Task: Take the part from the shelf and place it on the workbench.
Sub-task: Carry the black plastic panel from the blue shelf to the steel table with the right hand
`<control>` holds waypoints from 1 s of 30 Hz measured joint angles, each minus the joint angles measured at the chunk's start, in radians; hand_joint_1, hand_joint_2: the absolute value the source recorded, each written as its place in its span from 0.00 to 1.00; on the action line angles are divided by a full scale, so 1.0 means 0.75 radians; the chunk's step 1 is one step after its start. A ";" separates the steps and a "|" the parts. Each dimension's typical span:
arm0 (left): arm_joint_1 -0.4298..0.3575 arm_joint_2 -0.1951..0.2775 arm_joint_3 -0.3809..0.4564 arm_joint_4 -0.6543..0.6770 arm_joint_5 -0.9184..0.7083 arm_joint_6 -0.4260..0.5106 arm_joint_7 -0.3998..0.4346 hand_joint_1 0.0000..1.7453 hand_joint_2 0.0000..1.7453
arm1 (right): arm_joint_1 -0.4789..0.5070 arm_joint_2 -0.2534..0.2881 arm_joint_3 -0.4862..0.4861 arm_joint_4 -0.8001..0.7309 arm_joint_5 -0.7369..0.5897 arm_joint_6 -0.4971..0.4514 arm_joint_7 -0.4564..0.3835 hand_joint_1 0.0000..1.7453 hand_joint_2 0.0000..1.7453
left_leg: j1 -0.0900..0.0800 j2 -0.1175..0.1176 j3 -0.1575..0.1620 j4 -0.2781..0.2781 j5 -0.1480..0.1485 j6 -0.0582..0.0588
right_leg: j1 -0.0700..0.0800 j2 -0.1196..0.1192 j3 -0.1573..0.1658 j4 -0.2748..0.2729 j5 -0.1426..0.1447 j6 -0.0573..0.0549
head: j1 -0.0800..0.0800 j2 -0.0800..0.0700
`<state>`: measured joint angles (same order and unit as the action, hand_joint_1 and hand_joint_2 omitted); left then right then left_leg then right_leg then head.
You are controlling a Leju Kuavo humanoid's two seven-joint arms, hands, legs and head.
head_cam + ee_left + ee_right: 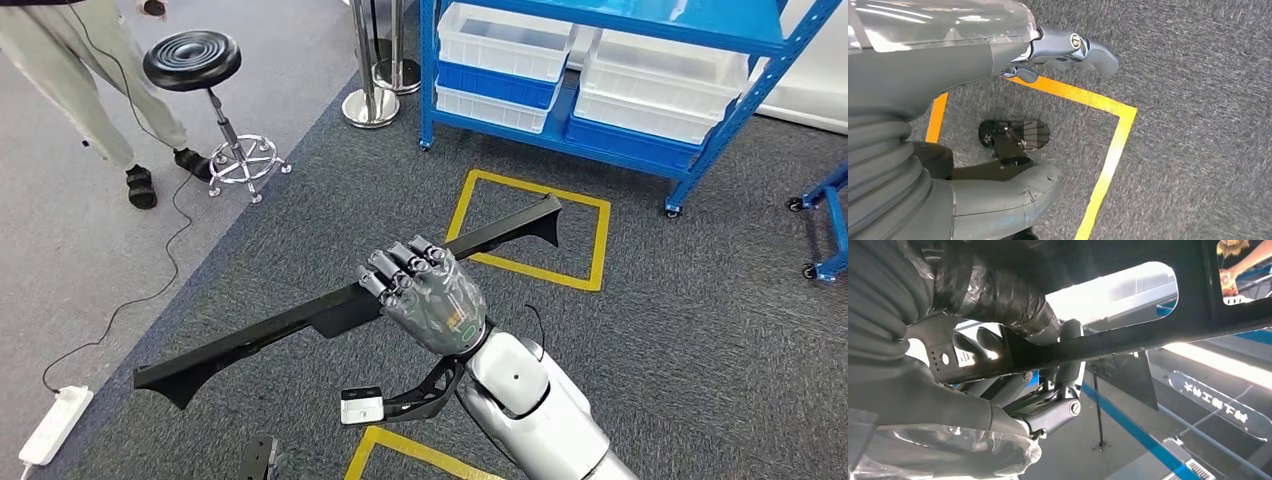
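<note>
Right hand: fingers curled tight round the middle of the part, held out above the carpet in front of the shelf
Part: long black bar, slanting, one end low towards the power strip, the other over the yellow square before the shelf
Left hand: hanging over the carpet, fingers loosely bent, nothing in them
Shelf: blue frame, white bins on its lower level
Stool: black seat, left of the shelf, a person's legs beside it
Power strip: white, on the floor well left of the shelf
</note>
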<state>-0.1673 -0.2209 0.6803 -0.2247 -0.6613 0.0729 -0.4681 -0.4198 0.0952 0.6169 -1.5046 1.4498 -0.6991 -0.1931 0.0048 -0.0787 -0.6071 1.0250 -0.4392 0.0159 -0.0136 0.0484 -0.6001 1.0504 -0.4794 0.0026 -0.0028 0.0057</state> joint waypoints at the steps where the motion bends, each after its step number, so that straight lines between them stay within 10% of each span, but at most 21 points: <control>1: 0.002 0.000 0.001 0.000 0.002 0.000 0.001 0.00 1.00 | 0.000 -0.001 0.003 0.000 0.005 0.000 0.006 1.00 1.00 | 0.003 -0.008 -0.003 -0.001 0.002 -0.007 | 0.000 -0.007 0.000 -0.004 0.003 -0.006 | 0.000 0.000; 4: 0.007 0.003 0.004 0.000 0.005 0.003 0.005 0.00 1.00 | -0.002 -0.002 0.015 -0.004 0.016 0.000 0.023 1.00 1.00 | 0.005 0.025 -0.027 0.047 -0.031 -0.027 | -0.006 -0.037 0.009 -0.019 0.011 -0.029 | -0.001 0.000; 9: 0.007 0.004 0.008 0.000 0.015 -0.006 0.005 0.00 1.00 | -0.004 -0.007 0.040 -0.007 0.029 0.000 0.037 1.00 1.00 | 0.013 0.094 -0.177 0.355 -0.147 -0.052 | -0.003 -0.101 0.013 -0.022 0.006 -0.041 | -0.003 0.000; 13: 0.005 0.013 0.012 0.000 0.008 -0.018 0.005 0.00 1.00 | -0.018 0.000 0.071 -0.001 0.048 0.000 0.059 1.00 1.00 | 0.001 0.146 -0.034 0.071 -0.008 -0.029 | 0.005 -0.142 0.024 -0.021 -0.003 -0.034 | -0.003 0.000; 17: -0.004 0.017 0.012 0.000 -0.017 -0.023 0.012 0.00 1.00 | -0.034 0.002 0.086 0.004 0.057 0.000 0.091 1.00 1.00 | -0.010 0.143 0.006 -0.019 0.010 -0.002 | 0.012 -0.180 0.032 -0.025 -0.010 -0.010 | -0.002 0.000; 24: -0.021 0.017 0.007 0.000 -0.032 -0.021 0.022 0.00 1.00 | -0.038 -0.015 0.096 0.006 0.056 0.000 0.105 1.00 1.00 | 0.001 0.069 0.010 -0.037 0.026 0.028 | 0.002 -0.068 -0.143 0.338 -0.174 0.017 | -0.001 0.000; 28: -0.023 0.016 0.005 0.000 -0.034 -0.021 0.022 0.00 1.00 | -0.040 -0.020 0.100 0.008 0.056 0.000 0.106 1.00 1.00 | 0.003 0.016 0.003 -0.011 0.016 0.013 | -0.009 -0.018 -0.032 0.079 -0.015 0.014 | -0.001 0.000; 30: -0.025 0.015 0.004 0.000 -0.034 -0.020 0.023 0.00 1.00 | -0.040 -0.022 0.102 0.008 0.055 0.000 0.106 1.00 1.00 | 0.003 -0.004 -0.011 0.001 0.013 -0.002 | -0.010 0.016 -0.001 0.006 0.000 0.007 | -0.001 0.000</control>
<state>-0.1862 -0.2095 0.6833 -0.2247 -0.6869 0.0575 -0.4510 -0.4500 0.0790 0.6935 -1.4986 1.4914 -0.6991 -0.1136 0.0074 -0.0815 -0.6152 1.0260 -0.4296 0.0144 -0.0208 0.0604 -0.6007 1.0546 -0.4795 0.0078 -0.0038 0.0057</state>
